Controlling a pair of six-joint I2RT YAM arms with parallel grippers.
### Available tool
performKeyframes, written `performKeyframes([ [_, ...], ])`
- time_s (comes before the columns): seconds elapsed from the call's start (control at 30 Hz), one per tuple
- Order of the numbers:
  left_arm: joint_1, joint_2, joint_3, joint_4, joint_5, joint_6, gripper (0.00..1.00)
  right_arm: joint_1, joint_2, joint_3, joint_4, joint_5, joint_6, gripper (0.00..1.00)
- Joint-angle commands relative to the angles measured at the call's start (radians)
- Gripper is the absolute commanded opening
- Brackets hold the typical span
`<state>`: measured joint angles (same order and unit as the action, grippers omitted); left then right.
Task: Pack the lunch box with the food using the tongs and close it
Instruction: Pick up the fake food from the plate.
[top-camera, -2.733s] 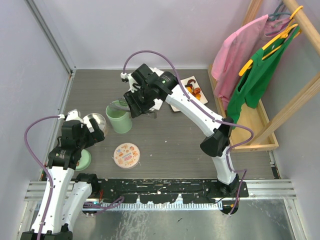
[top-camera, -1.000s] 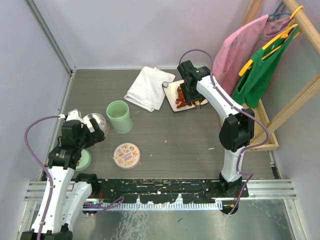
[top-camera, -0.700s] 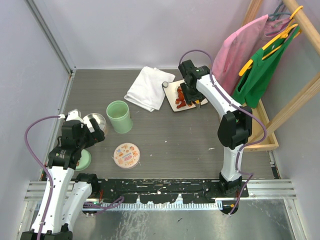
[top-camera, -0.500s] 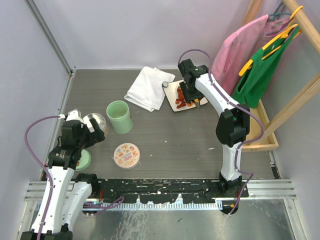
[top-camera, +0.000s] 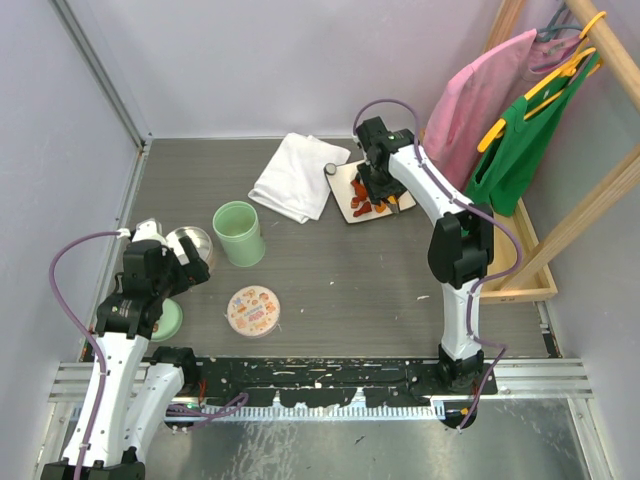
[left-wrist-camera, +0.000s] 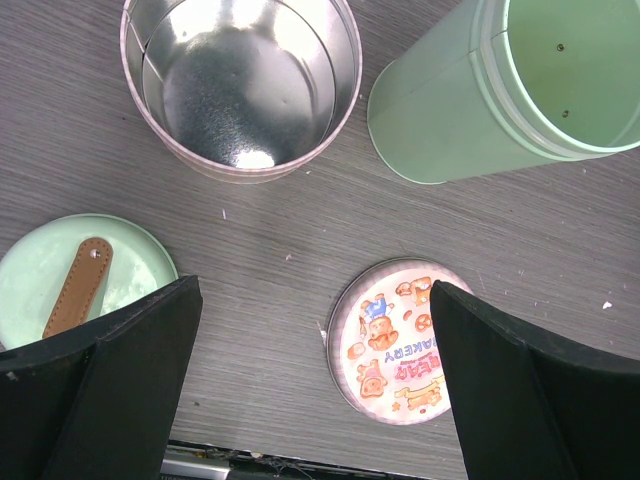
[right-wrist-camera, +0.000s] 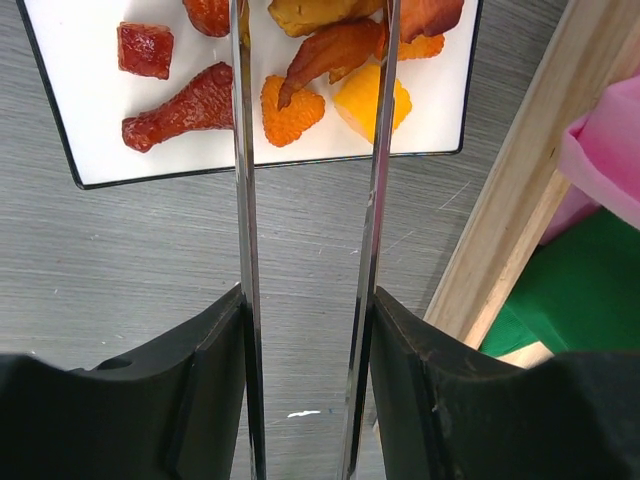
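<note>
The food (right-wrist-camera: 300, 100) lies on a plate (right-wrist-camera: 70, 120) at the top of my right wrist frame. My tongs (right-wrist-camera: 243, 200) extend up over it, tips perhaps among the pieces. From above, a cloth (top-camera: 298, 178) lies left of the plate; cup (top-camera: 238, 234), tin (top-camera: 188, 243) and two lids (top-camera: 254, 310) sit lower left on the counter (top-camera: 340, 280).

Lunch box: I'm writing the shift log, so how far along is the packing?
Done: the mint-green lid and cartoon lid are off, and the right hand grips the tongs. In hand: the tongs straddle the food on the white plate. Left: the steel container is empty, nothing is closed, and the left hand hangs open.
</note>
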<state>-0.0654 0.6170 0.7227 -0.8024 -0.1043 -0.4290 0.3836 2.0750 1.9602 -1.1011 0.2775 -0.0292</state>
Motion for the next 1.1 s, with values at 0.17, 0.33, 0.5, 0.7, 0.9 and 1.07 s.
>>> performKeyframes([
  [0.17,-0.004,0.0,0.01,0.04,0.008,0.006,0.98,-0.012,-0.005,0.042,0.026,-0.043,-0.026,0.52],
  [0.33,-0.004,0.001,0.009,0.042,0.008,0.007,0.98,-0.015,0.0,0.049,0.026,-0.049,-0.027,0.52],
  [0.5,-0.004,0.004,0.009,0.042,0.01,0.007,0.98,-0.016,0.011,0.061,0.023,-0.049,-0.028,0.49],
  [0.7,-0.004,0.004,0.009,0.043,0.01,0.007,0.98,-0.016,0.0,0.075,0.013,-0.067,-0.018,0.42],
  [0.9,-0.004,0.001,0.008,0.042,0.01,0.006,0.98,-0.016,-0.03,0.078,0.005,-0.091,-0.012,0.41],
  [1.07,-0.004,0.004,0.009,0.043,0.012,0.007,0.98,-0.018,-0.027,0.078,-0.008,-0.069,-0.012,0.49],
])
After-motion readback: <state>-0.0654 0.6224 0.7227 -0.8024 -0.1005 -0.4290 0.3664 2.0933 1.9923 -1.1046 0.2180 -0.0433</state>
